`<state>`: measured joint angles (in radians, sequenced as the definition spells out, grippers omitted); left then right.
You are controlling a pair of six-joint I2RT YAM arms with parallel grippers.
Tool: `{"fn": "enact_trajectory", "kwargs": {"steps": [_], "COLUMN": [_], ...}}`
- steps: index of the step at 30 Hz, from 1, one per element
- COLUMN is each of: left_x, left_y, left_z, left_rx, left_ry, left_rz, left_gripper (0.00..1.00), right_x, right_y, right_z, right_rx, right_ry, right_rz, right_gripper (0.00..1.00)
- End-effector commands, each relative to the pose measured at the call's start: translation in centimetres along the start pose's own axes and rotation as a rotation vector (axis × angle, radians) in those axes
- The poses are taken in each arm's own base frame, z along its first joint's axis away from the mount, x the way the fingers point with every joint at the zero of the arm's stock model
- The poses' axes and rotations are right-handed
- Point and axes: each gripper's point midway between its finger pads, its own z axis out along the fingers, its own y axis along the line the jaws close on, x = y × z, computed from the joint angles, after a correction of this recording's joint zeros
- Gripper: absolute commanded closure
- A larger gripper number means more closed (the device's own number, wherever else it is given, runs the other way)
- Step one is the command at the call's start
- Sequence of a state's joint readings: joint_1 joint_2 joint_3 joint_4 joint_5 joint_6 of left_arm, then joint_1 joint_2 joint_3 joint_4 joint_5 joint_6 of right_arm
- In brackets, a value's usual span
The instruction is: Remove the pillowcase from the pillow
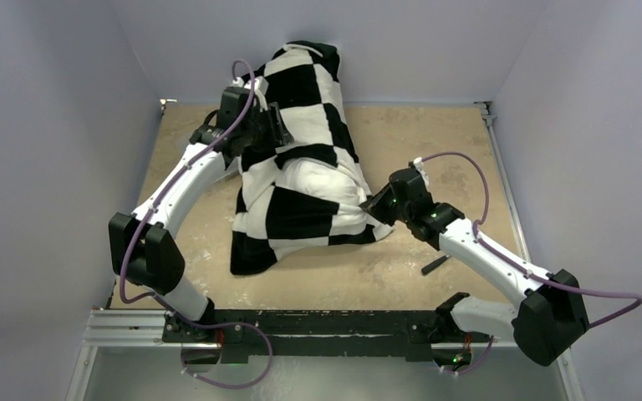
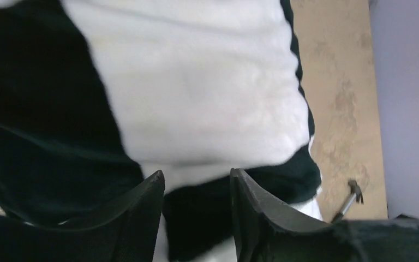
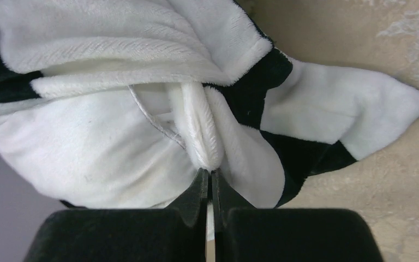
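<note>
Checkered plush, black and white: the pillowcase [image 1: 301, 167] stands bunched mid-table [image 1: 435, 150], its top leaning toward the back wall. The pillow is inside it, and I can pick out its smooth white bulge from the plush squares. The right claw [image 3: 210, 174] is shut on a narrow white fold [image 3: 202, 131] of the pillowcase at the bundle's lower right corner, pinched at the very tips. The left claw [image 2: 196, 174] is up at the bundle's upper left with its jaws parted. Dark cloth shows in the gap, but nothing is clamped, so the bundle has only one anchor. The main risk, as I judge it, is that a pull by the right arm drags pillow and cover together across the table instead of peeling them apart, because nothing holds the far end. Second, the tip pinch is shallow, and the slick plush could slide out under load. Third, I cannot see whether that fold includes pillow skin; if it does, the stuffing follows the cover. The lean could also topple the bundle onto the left arm. A hammer lies near the right forearm and may get swept off.
</note>
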<state>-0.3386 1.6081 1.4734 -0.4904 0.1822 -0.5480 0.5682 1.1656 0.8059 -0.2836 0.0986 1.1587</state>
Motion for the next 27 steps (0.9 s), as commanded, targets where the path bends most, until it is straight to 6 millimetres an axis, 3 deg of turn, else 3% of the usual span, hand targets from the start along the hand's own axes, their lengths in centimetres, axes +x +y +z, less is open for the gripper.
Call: {"fn": "enact_trajectory", "kwargs": {"steps": [1,8,12,19,22,23,27], "left_x": [-3.1,1.1,3.9,9.5,10.7,10.8,12.4], "left_y": [-1.6,-8.2,-10.8,-12.2,-12.5,-12.7,-11.8], "left_z": [-1.7,-1.7,-0.8,1.8,2.9,3.3,4.7], "left_rx": [-0.051,-0.043,-0.107,-0.175,-0.195,-0.199,-0.243], "left_ry": [-0.111,-0.034,0.009,0.13,0.14,0.136,0.167], "left_rz": [0.102,0.24,0.341,0.425,0.448,0.453,0.477], "left_gripper": [0.49,0.41,0.4,0.32,0.3,0.24,0.18], "right_x": [0.5,-0.4,-0.3,-0.4,-0.2,-0.1,0.2], "right_y": [-1.8,0.0,0.1,0.2,0.0,0.0,-0.4], "right_z": [-0.1,-0.4,-0.1,-0.1,-0.1,-0.1,0.0], "right_rx": [0.043,-0.023,-0.039,-0.06,-0.07,-0.072,-0.078], "right_ry": [0.024,-0.011,-0.009,-0.025,-0.021,-0.02,-0.015], "right_rz": [-0.081,-0.107,-0.116,-0.116,-0.121,-0.124,-0.133], "right_gripper": [1.0,1.0,1.0,1.0,1.0,1.0,1.0]}}
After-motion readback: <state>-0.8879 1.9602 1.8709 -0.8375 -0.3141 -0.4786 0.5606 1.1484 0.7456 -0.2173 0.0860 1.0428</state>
